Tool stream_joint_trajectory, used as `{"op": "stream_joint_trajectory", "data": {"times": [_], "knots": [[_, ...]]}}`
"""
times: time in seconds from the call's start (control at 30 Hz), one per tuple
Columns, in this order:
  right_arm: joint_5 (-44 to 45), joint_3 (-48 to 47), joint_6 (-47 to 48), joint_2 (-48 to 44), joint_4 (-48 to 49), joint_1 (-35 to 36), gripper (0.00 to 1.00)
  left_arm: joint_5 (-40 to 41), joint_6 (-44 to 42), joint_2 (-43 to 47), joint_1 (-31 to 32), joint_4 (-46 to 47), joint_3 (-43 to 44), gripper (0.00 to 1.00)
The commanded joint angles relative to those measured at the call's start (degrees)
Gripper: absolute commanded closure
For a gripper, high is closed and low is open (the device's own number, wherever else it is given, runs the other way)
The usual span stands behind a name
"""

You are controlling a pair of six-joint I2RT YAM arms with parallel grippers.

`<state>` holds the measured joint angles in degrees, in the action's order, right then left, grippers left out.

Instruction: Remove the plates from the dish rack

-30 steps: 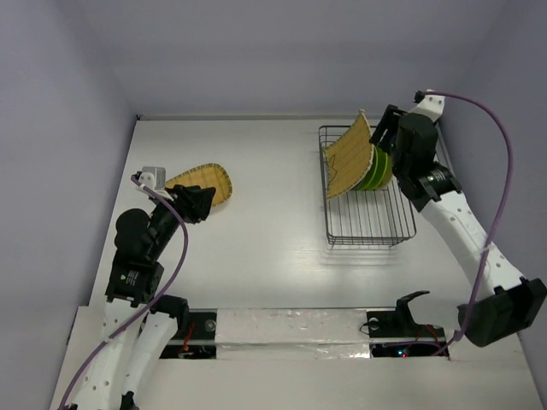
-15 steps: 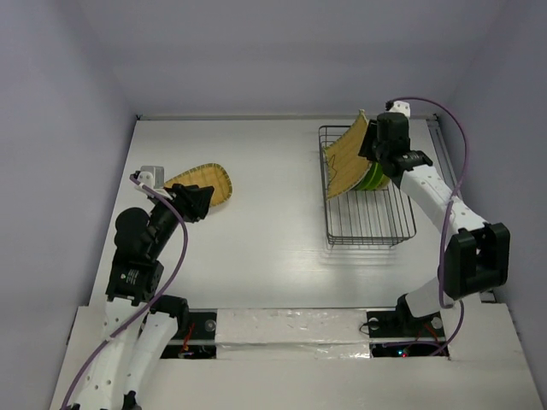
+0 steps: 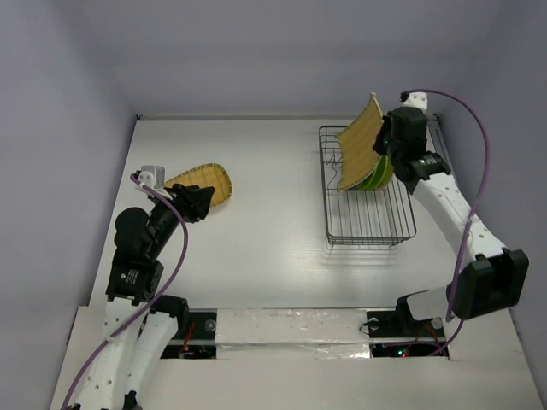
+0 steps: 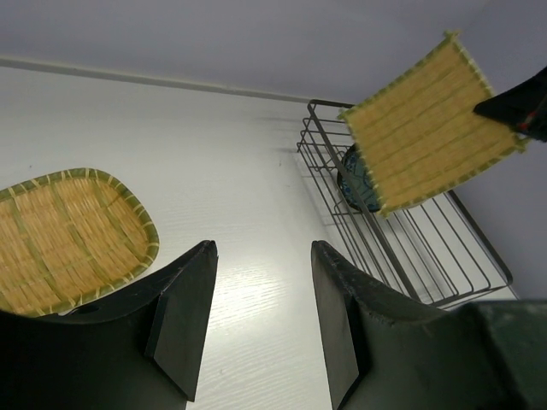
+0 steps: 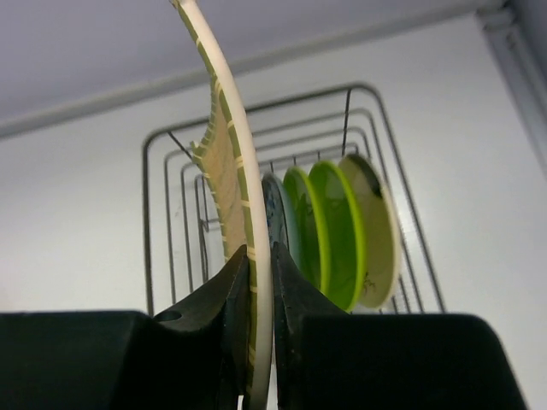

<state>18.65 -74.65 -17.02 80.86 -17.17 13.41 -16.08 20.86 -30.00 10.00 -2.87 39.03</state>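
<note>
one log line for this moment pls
right gripper shut on woven plate above dish rack | left gripper open | four plates racked

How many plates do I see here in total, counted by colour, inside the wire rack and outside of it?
Straw-coloured woven: 2, the oval plate on the table, the square plate in the right fingers.
Dark blue: 1, the dark blue plate in the dish rack.
Lime green: 2, the lime green plates, same rack.
Cream: 1, the cream plate, same rack.
Total: 6.
</note>
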Motion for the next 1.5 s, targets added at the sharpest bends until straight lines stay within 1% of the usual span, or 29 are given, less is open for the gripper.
{"op": "stream_joint_trajectory", "data": {"times": [0.0, 0.1, 0.2, 0.23, 0.3, 0.33, 0.37, 0.4, 0.43, 0.47, 0.5, 0.57, 0.6, 0.67, 0.7, 0.77, 0.8, 0.87, 0.93, 1.07, 1.17, 1.27, 1.37, 1.4, 1.43, 1.47], "knots": [[3.3, -7.8, 2.4, -8.2, 4.6, -0.5, 1.00, -0.8, -0.1, 0.1, -0.3, 2.4, 0.1, 0.55], [0.8, -10.0, 2.3, -10.5, 3.2, -0.5, 1.00, -1.0, -0.1, 0.2, -0.9, 2.5, 0.1, 0.55], [-4.7, -9.0, 0.2, -14.8, 5.5, -0.5, 1.00, -1.0, 0.1, 0.3, -0.9, 2.5, 0.1, 0.55], [-9.7, -6.5, -2.5, -16.9, 6.9, -0.5, 1.00, -1.1, 0.1, 0.4, -0.9, 2.4, 0.1, 0.55], [-16.2, -3.1, -7.9, -17.8, 13.3, 0.9, 1.00, -1.4, 0.1, 0.3, -0.9, 2.5, 0.1, 0.55], [-21.5, -1.7, -9.6, -16.9, 15.5, 3.2, 1.00, -1.5, 0.1, 0.4, -0.9, 2.5, 0.1, 0.55], [-22.8, 0.3, -11.3, -15.7, 17.2, 4.7, 1.00, -1.4, 0.1, 0.4, -1.4, 2.5, 0.1, 0.55], [-23.7, 0.9, -13.6, -14.2, 21.7, 6.3, 1.00, -1.4, 0.1, 0.5, -1.4, 2.5, 0.1, 0.55], [-23.9, 0.9, -14.5, -12.1, 23.0, 8.1, 1.00, -1.3, 0.1, 0.6, -1.4, 2.5, 0.1, 0.55], [-23.9, -0.3, -15.6, -7.3, 24.5, 11.5, 1.00, -1.2, 0.1, 0.6, -1.4, 2.4, 0.1, 0.55], [-24.1, -1.0, -17.7, -4.8, 26.1, 13.2, 1.00, -1.1, 0.1, 0.6, -1.4, 2.4, 0.1, 0.55], [-26.8, -2.2, -21.1, 0.5, 30.4, 15.4, 1.00, -1.0, 0.1, 0.6, -1.4, 2.4, 0.1, 0.55], [-28.2, -3.6, -25.6, 5.8, 35.2, 16.9, 1.00, -1.1, 0.1, 0.6, -1.4, 2.5, 0.1, 0.55], [-30.4, -5.0, -29.7, 11.4, 41.4, 18.3, 1.00, -0.7, 0.1, 0.7, -1.4, 2.5, 0.1, 0.55], [-31.0, -7.1, -31.6, 16.9, 42.6, 19.5, 1.00, -0.7, 0.0, 0.7, -1.4, 2.4, 0.1, 0.55], [-33.6, -9.4, -37.1, 22.4, 45.3, 20.6, 1.00, -0.7, 0.1, 0.6, -1.4, 2.5, 0.1, 0.55], [-34.5, -10.6, -41.0, 27.6, 48.1, 21.6, 1.00, -1.3, 0.1, 0.6, -1.4, 3.1, -0.1, 0.55], [-36.7, -14.4, -44.2, 32.4, 51.2, 22.7, 1.00, -2.1, 0.3, 0.4, -1.4, 4.0, -0.2, 0.55], [-37.7, -18.0, -47.5, 37.9, 52.0, 24.4, 1.00, -2.1, 0.3, 0.3, -1.4, 4.0, -0.2, 0.55], [-38.3, -19.0, -50.7, 41.5, 55.7, 25.8, 1.00, -2.2, 0.4, 0.5, -1.9, 4.1, -0.3, 0.55], [-37.2, -17.4, -50.9, 40.3, 56.5, 25.8, 1.00, -2.4, 0.4, 0.3, -1.9, 4.2, -0.3, 0.55], [-35.5, -18.0, -50.3, 40.3, 54.9, 25.8, 1.00, -2.8, 0.6, 0.2, -1.9, 4.5, -0.3, 0.55], [-35.1, -23.5, -50.2, 43.8, 51.1, 26.8, 0.99, -2.8, 0.6, 0.3, -1.9, 4.5, -0.3, 0.55], [-34.9, -25.2, -50.1, 45.2, 48.2, 26.8, 0.99, -2.6, 0.6, 0.3, -1.9, 4.4, -0.4, 0.55], [-34.9, -27.8, -50.4, 47.6, 47.3, 26.8, 0.99, -2.5, 0.5, 0.4, -1.9, 4.2, -0.2, 0.55], [-34.8, -28.4, -50.6, 48.6, 46.9, 26.8, 0.98, -2.2, 0.5, 0.5, -1.9, 4.1, -0.3, 0.55]]}}
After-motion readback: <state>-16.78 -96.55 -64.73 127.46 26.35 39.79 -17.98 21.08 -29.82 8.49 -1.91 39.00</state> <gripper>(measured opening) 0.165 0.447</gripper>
